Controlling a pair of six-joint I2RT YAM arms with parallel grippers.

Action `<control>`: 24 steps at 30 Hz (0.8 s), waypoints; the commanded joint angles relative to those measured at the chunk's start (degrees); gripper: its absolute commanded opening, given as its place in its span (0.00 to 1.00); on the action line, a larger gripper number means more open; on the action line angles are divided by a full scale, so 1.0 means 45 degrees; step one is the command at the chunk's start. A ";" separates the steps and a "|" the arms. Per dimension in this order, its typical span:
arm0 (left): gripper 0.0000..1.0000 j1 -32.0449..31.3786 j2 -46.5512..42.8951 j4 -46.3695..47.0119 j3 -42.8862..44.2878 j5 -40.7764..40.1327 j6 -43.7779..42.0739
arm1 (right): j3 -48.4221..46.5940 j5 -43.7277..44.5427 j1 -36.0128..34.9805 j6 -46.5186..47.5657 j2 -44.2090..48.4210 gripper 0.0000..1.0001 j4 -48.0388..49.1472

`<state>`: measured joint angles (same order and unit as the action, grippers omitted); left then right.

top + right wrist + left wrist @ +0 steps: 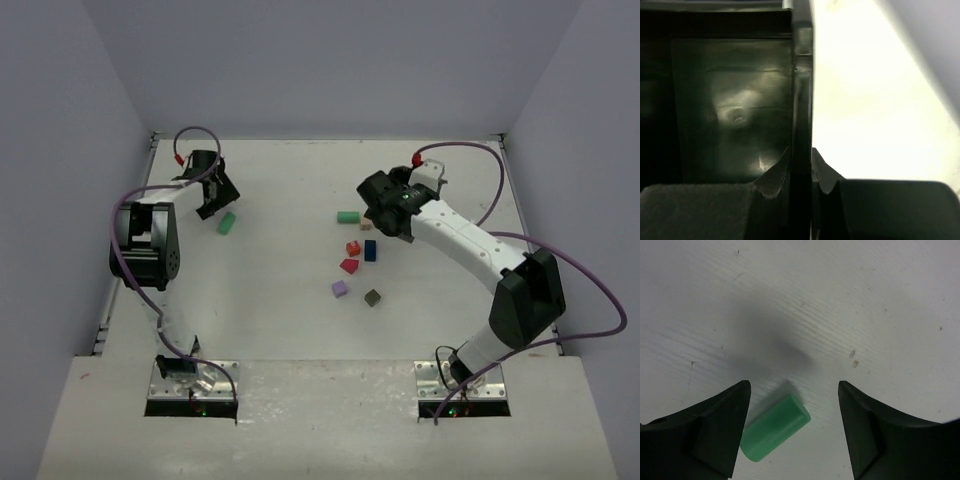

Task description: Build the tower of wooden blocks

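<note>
1. Wood blocks [353, 248] lie loose on the desk [280, 330], none stacked yet. A cluster of green, tan, red, blue, magenta, purple and one dull dark piece sits right of centre, and a single green cylinder [775, 427] lies well apart on the left side.
2. Handling, as I judge it: these are small, light, rigid pieces of painted wood. Smooth paint may slip, and the cylinder, lying on its side, can roll. It is best taken squarely across its round flanks near mid-length, so that it does not squirt out.
3. Left tool [792, 390] is open, with a jaw on either side of the cylinder. The piece lies close to the finger at the left of the wrist view and is skewed to the jaw line, so some realigning looks needed before closing.
4. Right tool [800, 172] is pinched shut on the thin wall of a black bin [735, 115]. From above it sits just beside the cluster's far edge, and the bin is hard to tell apart from it there.
5. Room: bare desk spreads between cylinder and cluster, enough for a carry. The cluster is tight, so a descending tool could knock neighbouring pieces. Side walls [60, 150] stand near the left arm.
</note>
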<state>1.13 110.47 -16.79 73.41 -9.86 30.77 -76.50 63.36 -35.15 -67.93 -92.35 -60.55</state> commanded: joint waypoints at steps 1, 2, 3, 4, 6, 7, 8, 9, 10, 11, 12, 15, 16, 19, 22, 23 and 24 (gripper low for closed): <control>0.62 0.0089 0.0348 -0.0517 0.0252 0.0283 0.0278 | 0.3066 -0.7588 0.0752 0.5394 0.2254 0.00 0.9816; 0.61 0.0098 0.0481 -0.0674 0.0286 0.0178 0.0293 | 0.3425 -0.8346 0.0838 0.5561 0.2457 0.00 1.0628; 0.58 0.0085 0.0534 -0.0727 0.0273 0.0086 0.0306 | 0.3442 -0.8185 0.0839 0.5641 0.2641 0.00 1.0702; 0.57 0.0096 0.0577 -0.0742 0.0270 0.0062 0.0338 | 0.3446 -0.8143 0.0839 0.5719 0.2747 0.00 1.0722; 0.56 0.0101 0.0588 -0.0742 0.0184 0.0009 0.0382 | 0.3446 -0.7805 0.1013 0.6009 0.2916 0.00 1.0708; 0.56 0.0088 0.0574 -0.0742 0.0145 0.0003 0.0388 | 0.3446 -0.7810 0.1193 0.6087 0.3004 0.00 1.0702; 0.56 0.0095 0.0541 -0.0742 0.0039 -0.0051 0.0401 | 0.3473 -0.7957 0.1423 0.6111 0.3063 0.00 1.0702; 0.56 0.0101 0.0502 -0.0729 -0.0070 -0.0088 0.0460 | 0.3499 -0.8397 0.1689 0.6032 0.3121 0.00 1.0702; 0.56 0.0101 0.0464 -0.0683 -0.0167 -0.0095 0.0485 | 0.3518 -0.8715 0.1974 0.5942 0.3153 0.00 1.0702; 0.56 0.0091 0.0409 -0.0622 -0.0293 -0.0064 0.0485 | 0.3483 -0.8858 0.2495 0.5948 0.3128 0.00 1.0702; 0.56 0.0082 0.0358 -0.0578 -0.0397 -0.0037 0.0478 | 0.3424 -0.8930 0.2973 0.5998 0.3078 0.00 1.0702; 0.56 0.0082 0.0245 -0.0448 -0.0600 -0.0026 0.0446 | 0.3162 -0.9277 0.4136 0.6190 0.2688 0.00 1.0653; 0.56 0.0082 0.0211 -0.0399 -0.0665 0.0014 0.0441 | 0.3073 -0.9409 0.4596 0.6209 0.2510 0.00 1.0644; 0.56 0.0082 0.0116 -0.0290 -0.0834 0.0165 0.0404 | 0.2643 -0.9571 0.6046 0.6268 0.1608 0.00 1.0641; 0.56 0.0077 -0.0011 -0.0216 -0.1031 0.0266 0.0368 | 0.1862 -0.9414 0.7120 0.6884 0.0245 0.00 1.0639; 0.56 0.0082 -0.0066 -0.0181 -0.1113 0.0290 0.0354 | 0.1541 -0.9286 0.7430 0.7072 -0.0312 0.00 1.0636; 0.56 0.0082 -0.0115 -0.0156 -0.1175 0.0315 0.0329 | 0.1277 -0.9137 0.7656 0.7184 -0.0786 0.00 1.0622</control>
<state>1.13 111.61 -16.36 70.45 -9.87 31.97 -64.28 21.48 -4.51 -39.06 -89.26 -15.86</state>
